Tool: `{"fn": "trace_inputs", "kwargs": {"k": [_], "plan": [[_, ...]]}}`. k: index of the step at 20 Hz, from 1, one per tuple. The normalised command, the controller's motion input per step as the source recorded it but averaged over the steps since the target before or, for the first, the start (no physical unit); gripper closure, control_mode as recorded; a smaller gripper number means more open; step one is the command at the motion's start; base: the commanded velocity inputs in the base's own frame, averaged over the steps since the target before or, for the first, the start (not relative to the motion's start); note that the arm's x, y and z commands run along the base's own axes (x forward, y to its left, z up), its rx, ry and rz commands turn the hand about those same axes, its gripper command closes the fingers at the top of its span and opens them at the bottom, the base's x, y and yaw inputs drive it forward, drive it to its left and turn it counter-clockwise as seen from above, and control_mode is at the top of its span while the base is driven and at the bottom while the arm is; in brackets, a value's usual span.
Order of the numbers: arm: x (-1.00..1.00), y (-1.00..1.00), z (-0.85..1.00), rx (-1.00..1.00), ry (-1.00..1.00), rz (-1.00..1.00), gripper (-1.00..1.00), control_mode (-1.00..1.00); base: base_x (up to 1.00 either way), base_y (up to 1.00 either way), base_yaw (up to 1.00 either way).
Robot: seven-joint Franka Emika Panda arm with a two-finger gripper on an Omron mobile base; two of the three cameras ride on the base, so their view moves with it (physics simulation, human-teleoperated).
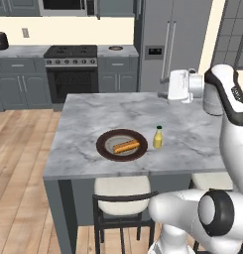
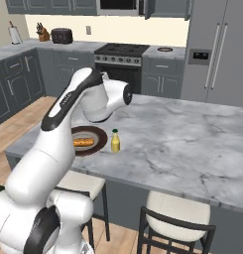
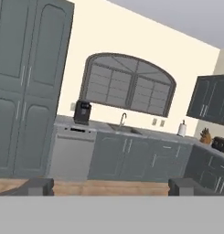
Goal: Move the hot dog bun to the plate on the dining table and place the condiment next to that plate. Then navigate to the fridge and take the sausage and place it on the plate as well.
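Bun [image 1: 126, 146] lies on dark plate [image 1: 106, 149] — yellow condiment bottle [image 1: 157, 137] upright just beside.

Arm raised, elbow bent; end effector [image 3: 111, 186] level (jaws wide, empty)

You are looking at a black stove [image 1: 71, 64] sitting between grey cabinets against the far wall, with a toaster [image 2: 61, 35], knife block [image 2: 42, 33] and paper towel roll [image 2: 14, 34] standing along the counter. Two cushioned stools [image 2: 178, 213] are tucking under the near edge. An arched window [image 3: 127, 89] is showing above a sink faucet [image 3: 123, 119]
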Motion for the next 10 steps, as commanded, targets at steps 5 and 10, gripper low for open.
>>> {"fn": "trace_inputs", "kwargs": {"k": [5, 10], "plan": [[-0.58, 0.48, 0.25, 0.00, 0.19, -0.29, -1.00, -1.00, 0.00, 0.00, 0.00], [-0.61, 0.45, 0.25, 0.00, 0.19, -0.31, -1.00, -1.00, 0.00, 0.00, 0.00]]}}
